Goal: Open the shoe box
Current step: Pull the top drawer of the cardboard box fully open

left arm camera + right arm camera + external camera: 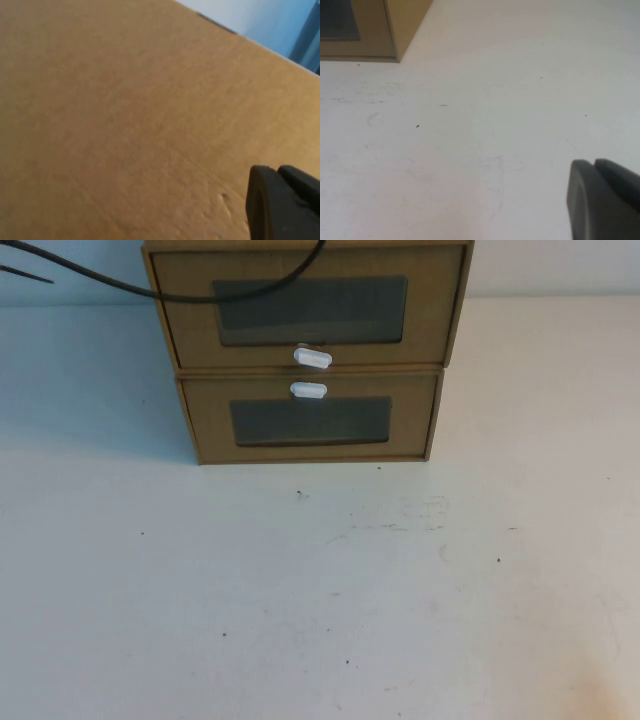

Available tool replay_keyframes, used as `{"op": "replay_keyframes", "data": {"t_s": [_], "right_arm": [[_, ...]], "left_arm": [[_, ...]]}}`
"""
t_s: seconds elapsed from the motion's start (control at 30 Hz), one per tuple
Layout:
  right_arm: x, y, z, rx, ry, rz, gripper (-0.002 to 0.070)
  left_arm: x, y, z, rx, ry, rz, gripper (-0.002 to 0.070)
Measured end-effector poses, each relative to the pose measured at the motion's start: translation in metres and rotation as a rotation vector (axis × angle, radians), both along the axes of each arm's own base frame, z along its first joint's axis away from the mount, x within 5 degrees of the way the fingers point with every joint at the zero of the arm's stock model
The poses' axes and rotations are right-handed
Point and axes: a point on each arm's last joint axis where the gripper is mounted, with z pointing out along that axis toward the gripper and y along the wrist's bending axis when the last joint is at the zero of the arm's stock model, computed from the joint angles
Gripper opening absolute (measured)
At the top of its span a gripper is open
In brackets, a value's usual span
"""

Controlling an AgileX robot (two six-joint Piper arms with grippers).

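- As the raised camera shows it, two shoe boxes stand stacked at the far middle of the scuffed white table point(320, 620), with their fronts turned toward the robot.
- The upper brown cardboard shoe box point(440, 330) rests squarely on the lower brown cardboard shoe box point(210, 425), which stands on the table itself.
- Each front has a dark rectangular pane: the upper window point(340, 315) and the lower window point(310, 420).
- An upper white oval pull tab point(313, 357) sits at the bottom edge of the upper front. A lower white oval pull tab point(308, 390) sits at the top edge of the lower front. The two tabs lie close together, one above the other.
- Both fronts sit flush in their cardboard frames, so neither box is open.
- A thin black cable point(100, 278) runs in from the far left, crosses the upper window and leaves past the top of that box.
- The left gripper point(276, 180) shows in its own wrist view, close to a plain brown cardboard surface point(125, 125). I cannot tell which box that surface belongs to. Its dark jaws are pressed together with nothing between them.
- The right gripper point(594, 172) shows in its own wrist view above bare white table, near a front corner of the lower box and apart from it. Its jaws are closed and grip nothing.
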Motion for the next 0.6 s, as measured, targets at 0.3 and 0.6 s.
{"op": "replay_keyframes", "data": {"t_s": [0.3, 0.6], "right_arm": [[0.0, 0.0, 0.0, 0.0, 0.0, 0.0, -0.0015], [0.0, 0.0, 0.0, 0.002, 0.0, 0.0, -0.0015]], "left_arm": [[0.024, -0.01, -0.039, -0.004, 0.087, -0.018, -0.0004], [0.026, -0.011, -0.041, -0.017, 0.09, -0.021, -0.0004]]}}
